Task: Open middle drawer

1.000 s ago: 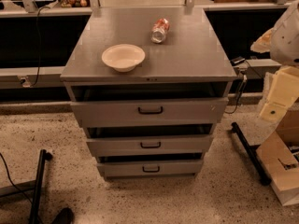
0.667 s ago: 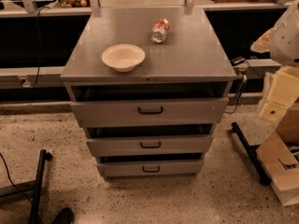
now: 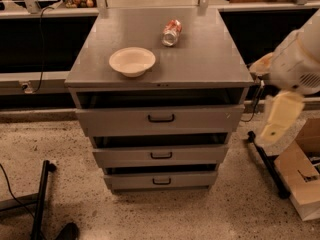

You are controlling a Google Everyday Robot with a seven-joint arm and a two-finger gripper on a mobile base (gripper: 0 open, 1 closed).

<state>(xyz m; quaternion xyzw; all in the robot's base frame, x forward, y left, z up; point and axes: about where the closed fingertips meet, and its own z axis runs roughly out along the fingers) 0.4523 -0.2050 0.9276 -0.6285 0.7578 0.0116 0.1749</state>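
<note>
The grey cabinet has three stacked drawers. The middle drawer (image 3: 200,155) has a low flat front and a small black loop handle (image 3: 161,155). It sits pushed in, its front set slightly back from the taller top drawer (image 3: 200,120) above it. The narrow bottom drawer (image 3: 195,180) is below it. My gripper (image 3: 265,131) hangs at the end of the cream arm on the right, beside the cabinet at about top-drawer height. It is clear of all the handles.
A white bowl (image 3: 132,61) and a tipped soda can (image 3: 171,32) lie on the cabinet top (image 3: 200,59). A cardboard box (image 3: 302,184) and a black stand leg (image 3: 267,166) are on the floor at right. Another black stand (image 3: 40,199) is at left.
My arm has swung down and a little left, toward the cabinet's right side. The drawers, bowl and can have not moved.
</note>
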